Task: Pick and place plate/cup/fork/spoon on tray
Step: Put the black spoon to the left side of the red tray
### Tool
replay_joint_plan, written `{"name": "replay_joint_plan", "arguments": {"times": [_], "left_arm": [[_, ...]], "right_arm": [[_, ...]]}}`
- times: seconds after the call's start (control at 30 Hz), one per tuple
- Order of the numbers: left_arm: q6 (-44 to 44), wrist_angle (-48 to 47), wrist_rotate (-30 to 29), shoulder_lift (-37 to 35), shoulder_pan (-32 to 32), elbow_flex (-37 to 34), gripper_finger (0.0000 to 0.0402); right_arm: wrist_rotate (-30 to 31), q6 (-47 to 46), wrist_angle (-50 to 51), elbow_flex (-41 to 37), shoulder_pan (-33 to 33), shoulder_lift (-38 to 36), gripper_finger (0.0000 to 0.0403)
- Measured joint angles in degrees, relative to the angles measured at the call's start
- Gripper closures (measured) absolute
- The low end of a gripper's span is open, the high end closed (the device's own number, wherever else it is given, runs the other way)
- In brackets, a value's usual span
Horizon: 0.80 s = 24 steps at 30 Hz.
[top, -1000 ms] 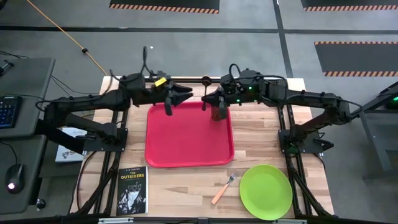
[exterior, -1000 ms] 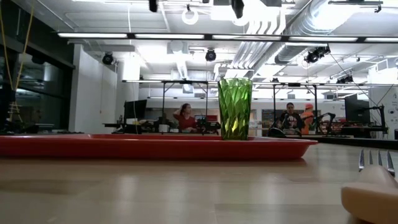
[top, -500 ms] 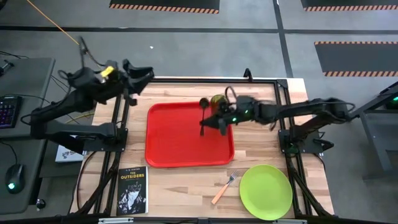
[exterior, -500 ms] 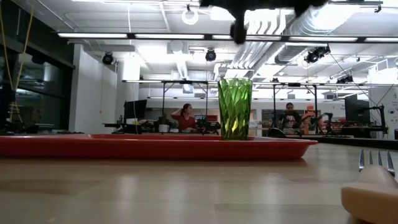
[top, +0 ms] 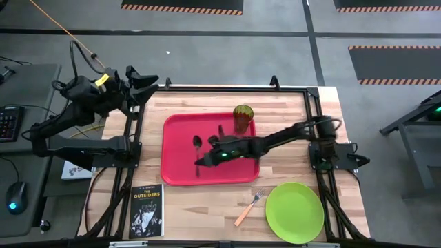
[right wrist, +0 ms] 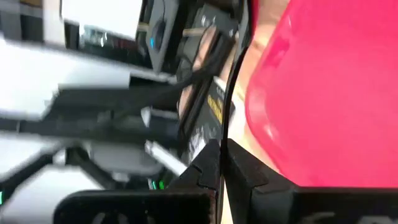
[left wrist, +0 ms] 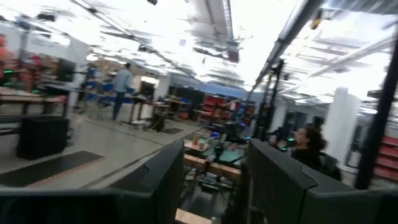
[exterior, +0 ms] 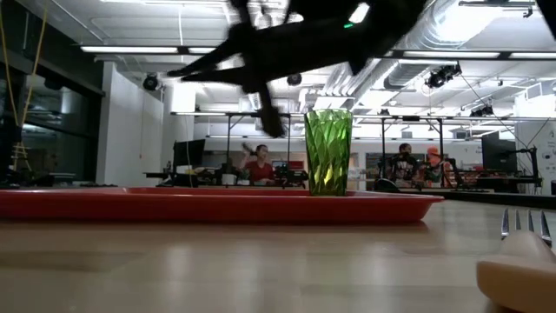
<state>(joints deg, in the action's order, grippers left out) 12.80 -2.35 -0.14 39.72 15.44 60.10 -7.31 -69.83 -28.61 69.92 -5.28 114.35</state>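
The red tray (top: pixel 180 172) lies mid-table. The green cup (top: pixel 242 116) stands upright in its far right corner, also seen in the low view (exterior: pixel 328 152). My right gripper (top: pixel 204 157) reaches over the tray's middle from the right, shut on the dark spoon (top: pixel 197 142). The orange-handled fork (top: pixel 246 209) and the lime-green plate (top: pixel 294 211) lie on the wood near the front right. My left gripper (top: pixel 147 80) is drawn back past the table's far left corner, open, nothing between its fingers (left wrist: pixel 165 180). My right gripper pinches the spoon's thin handle (right wrist: pixel 219 134) between its two shut fingers. The fingers come roughly level from the table's right and lie across the handle. The spoon's round bowl (top: pixel 197 142) points toward the far edge, and the spoon is lifted clear above the tray.
A black book (top: pixel 146 210) lies at the near left, outside the tray. The arms' black frames run along the table's left and right edges (top: pixel 324 155). People sit at desks in the room beyond the table (exterior: pixel 257 163).
My right gripper has come down from beside the cup toward the table's left and near side, out over the tray's middle, rolling its wrist and carrying the spoon. My left arm has pulled back from the tray's far left corner, up and out past the table's far left corner.
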Motion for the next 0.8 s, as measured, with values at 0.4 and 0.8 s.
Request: {"name": "replay_joint_plan", "arguments": {"times": [0.4, 0.8], "left_arm": [[0.6, -3.1, 1.5, -2.9, -0.1, 0.0, 0.0232], [3.6, -3.4, 1.4, -2.9, -0.1, 0.0, 0.0232]], "right_arm": [[-0.2, -8.3, 6.4, 27.3, 2.9, 22.3, 0.0403], [-5.7, -6.7, 10.8, 36.7, 5.3, 27.9, 0.0403]]}}
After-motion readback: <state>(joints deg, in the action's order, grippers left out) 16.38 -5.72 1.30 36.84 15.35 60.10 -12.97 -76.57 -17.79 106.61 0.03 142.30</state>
